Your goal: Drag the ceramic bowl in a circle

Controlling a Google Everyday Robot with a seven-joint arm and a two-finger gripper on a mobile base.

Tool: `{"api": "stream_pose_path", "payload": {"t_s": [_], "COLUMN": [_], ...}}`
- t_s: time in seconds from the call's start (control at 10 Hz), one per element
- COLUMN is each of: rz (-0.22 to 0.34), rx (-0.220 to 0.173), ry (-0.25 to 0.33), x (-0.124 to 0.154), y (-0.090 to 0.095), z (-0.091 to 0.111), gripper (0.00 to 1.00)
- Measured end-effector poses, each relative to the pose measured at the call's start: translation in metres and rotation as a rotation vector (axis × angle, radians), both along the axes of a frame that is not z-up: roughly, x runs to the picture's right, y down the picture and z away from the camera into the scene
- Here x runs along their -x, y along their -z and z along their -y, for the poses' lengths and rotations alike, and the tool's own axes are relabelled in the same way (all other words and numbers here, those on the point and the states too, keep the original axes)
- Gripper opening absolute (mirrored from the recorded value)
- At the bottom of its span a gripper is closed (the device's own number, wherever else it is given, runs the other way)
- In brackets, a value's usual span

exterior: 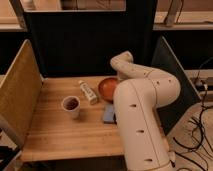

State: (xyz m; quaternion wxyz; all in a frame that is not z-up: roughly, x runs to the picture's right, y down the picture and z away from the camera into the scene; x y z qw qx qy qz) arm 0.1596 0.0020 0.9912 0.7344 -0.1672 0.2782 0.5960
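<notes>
Your claw: hidden behind arm (142,107) at ceramic bowl (106,88) right side, closed; grip on bowl unseen. Bowl on table (60,134), beside bottle (88,92).

Open room is mostly the front-left of the wooden worktop (50,132). The big white robot arm (142,115) blocks the whole right side; the hand is hidden behind it, closed, down by the round orange-red ceramic bowl (106,87). Just left of the bowl lies a small white bottle (88,92), a white cup of dark stuff (71,105) near that. A tan side board (20,90) and a dark back wall (85,45) fence it in.
</notes>
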Motion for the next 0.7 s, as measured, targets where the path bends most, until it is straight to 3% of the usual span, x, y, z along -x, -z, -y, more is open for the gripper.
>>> {"api": "stream_pose_path", "payload": {"t_s": [0.3,0.7], "rz": [-0.043,-0.14], "rx": [-0.022,-0.124], "ry": [-0.018,0.003], "x": [-0.024,-0.055], "y": [0.006,0.016], "z": [0.01,0.058], "gripper": [0.0,0.0]}}
